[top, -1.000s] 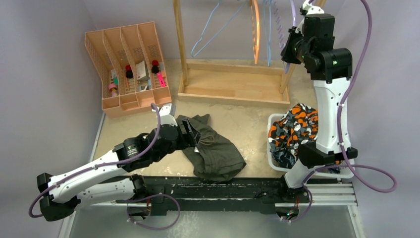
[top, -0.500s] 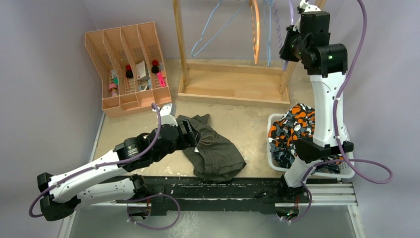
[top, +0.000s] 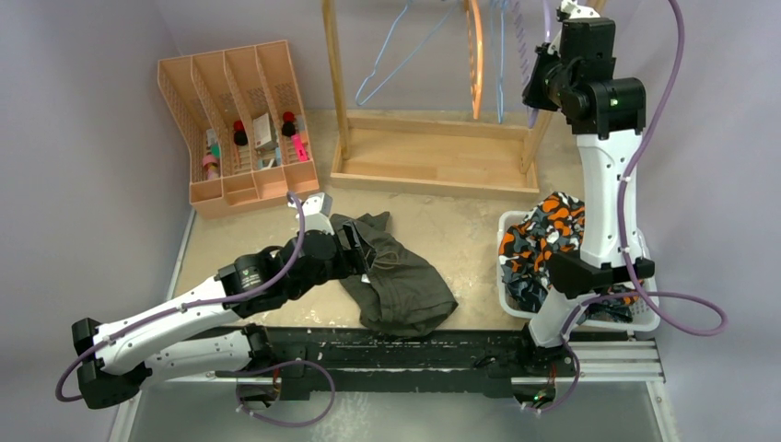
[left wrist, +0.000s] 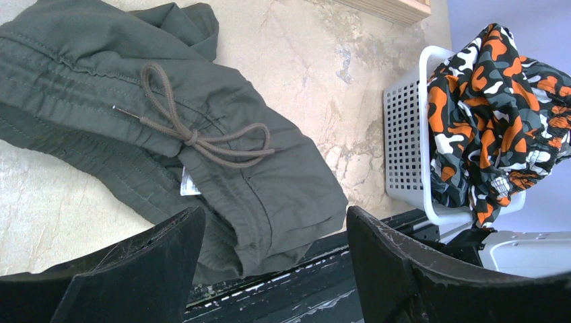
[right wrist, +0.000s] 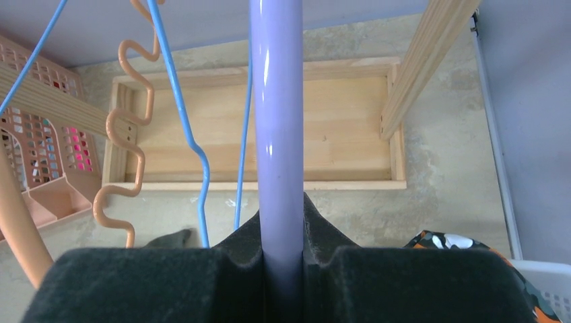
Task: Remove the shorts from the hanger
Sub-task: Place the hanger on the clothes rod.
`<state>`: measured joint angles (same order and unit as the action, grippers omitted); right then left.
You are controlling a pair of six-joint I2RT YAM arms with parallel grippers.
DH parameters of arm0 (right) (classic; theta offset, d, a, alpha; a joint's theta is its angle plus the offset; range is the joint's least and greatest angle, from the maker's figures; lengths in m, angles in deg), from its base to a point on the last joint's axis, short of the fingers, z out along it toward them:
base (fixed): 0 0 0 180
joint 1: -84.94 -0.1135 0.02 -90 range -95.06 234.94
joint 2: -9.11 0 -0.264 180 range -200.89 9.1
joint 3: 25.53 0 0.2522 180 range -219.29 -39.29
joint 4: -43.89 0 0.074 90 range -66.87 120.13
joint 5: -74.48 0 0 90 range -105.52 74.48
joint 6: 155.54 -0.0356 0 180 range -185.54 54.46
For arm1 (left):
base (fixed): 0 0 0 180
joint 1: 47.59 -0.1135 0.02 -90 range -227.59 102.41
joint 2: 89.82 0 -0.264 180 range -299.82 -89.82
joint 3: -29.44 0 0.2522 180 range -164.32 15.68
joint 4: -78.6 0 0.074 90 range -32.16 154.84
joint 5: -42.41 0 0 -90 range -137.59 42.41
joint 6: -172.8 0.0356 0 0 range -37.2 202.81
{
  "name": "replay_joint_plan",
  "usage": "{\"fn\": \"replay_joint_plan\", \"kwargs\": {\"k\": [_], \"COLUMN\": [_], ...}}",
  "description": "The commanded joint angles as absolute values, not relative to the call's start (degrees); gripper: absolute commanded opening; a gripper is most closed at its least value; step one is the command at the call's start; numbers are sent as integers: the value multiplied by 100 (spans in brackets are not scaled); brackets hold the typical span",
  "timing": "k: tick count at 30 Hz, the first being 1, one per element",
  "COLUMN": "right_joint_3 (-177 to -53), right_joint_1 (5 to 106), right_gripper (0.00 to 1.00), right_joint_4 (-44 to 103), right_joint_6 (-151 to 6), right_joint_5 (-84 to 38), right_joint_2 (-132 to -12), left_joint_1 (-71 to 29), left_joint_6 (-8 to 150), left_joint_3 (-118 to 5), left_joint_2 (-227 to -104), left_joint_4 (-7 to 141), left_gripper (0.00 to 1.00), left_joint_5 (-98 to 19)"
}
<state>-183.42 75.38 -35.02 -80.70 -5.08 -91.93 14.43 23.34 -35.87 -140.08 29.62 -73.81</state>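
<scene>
Olive shorts (left wrist: 202, 155) lie on the counter (left wrist: 323, 67) beneath the spread, empty left fingers (left wrist: 135, 269). Their long axis runs diagonally and the drawstring faces up. The near hem is visible between the fingers. Right fingers (right wrist: 135, 282) clamp a lilac hanger (right wrist: 277, 134). Camouflage shorts (left wrist: 498, 101) fill the basket (left wrist: 404, 148) beyond.

Table (top: 460, 230): pale beige, mottled like stone, filling the middle of the top view.
Olive green shorts (top: 396, 281): crumpled on the table at lower centre, with the tied drawstring (left wrist: 202, 134) lying on top. Their near edge reaches the black rail (top: 414, 354).
Organizer (top: 235, 120): peach and slotted, at upper left, with small items in its compartments.
Wooden rack base (top: 433, 157): a shallow tray at upper centre, just right of the organizer.
Basket (left wrist: 404, 145): white and perforated, at the right side, with bare table between it and the olive shorts.
</scene>
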Motion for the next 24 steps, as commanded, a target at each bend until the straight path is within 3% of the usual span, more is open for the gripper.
{"fn": "replay_joint_plan", "kwargs": {"k": [1, 24], "right_joint_3": [-18533, -18112], "right_joint_1": [7577, 7633], "right_gripper": [0, 0], "right_joint_4": [-3252, -3166], "right_joint_6": [-8066, -8049], "right_joint_5": [-602, -691], "right_joint_2": [-9225, -9091], "left_joint_1": [1456, 1462], "left_joint_6": [2289, 2331], "left_joint_3": [-3708, -3731], "left_joint_2": [-13977, -14130], "left_joint_4": [3171, 3255], "left_gripper": [76, 76], "left_joint_5": [-7409, -7337]}}
